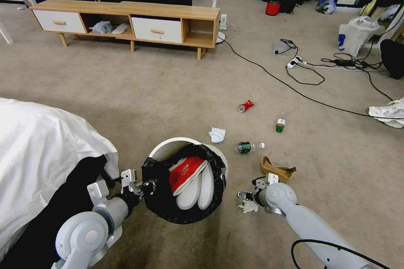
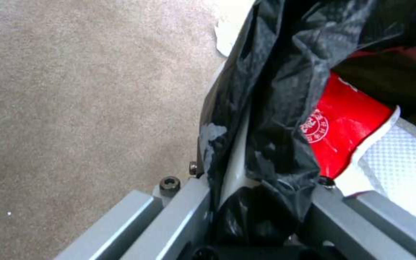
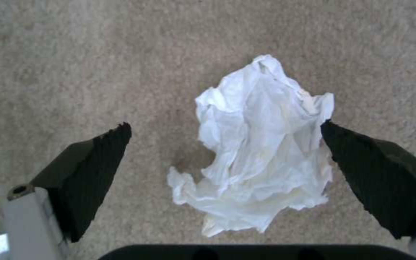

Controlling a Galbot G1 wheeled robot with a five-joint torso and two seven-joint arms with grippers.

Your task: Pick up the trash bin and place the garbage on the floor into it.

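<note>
Status: task approx. part done. Left end effector (image 1: 141, 187) is clamped on the rim of the trash bin (image 1: 168, 148), pinching white plastic wall and black bag liner (image 2: 271, 144) together; the bin sits near the robot's front, left of centre, whether lifted or resting on the floor (image 1: 168, 92) cannot be told. Inside already: a red-and-white wrapper (image 1: 185, 173) and pale flat items. Right end effector (image 3: 225, 151) hangs low over the carpet w/ jaws spread wide, straddling a crumpled tissue (image 3: 261, 144), one ribbed black pad (image 3: 97, 162) apart from it, the other at its edge; nothing gripped yet. Judged step in hand: pick of this tissue, just right of the bin. Left on floor: second tissue (image 1: 217, 134) beside the bin's far rim, green bottle (image 1: 248, 147), small green-ended bottle (image 1: 280, 125), crushed red can (image 1: 245, 106), brown carton (image 1: 277, 170) near the right arm. Materials: carpet short-pile, grey-beige, matte; tissue thin, creased, soft, likely to compress under the pads; liner glossy, wrinkled film; bin round, smooth, rigid; can dented metal; carton folded, open, stiff paper.
</note>
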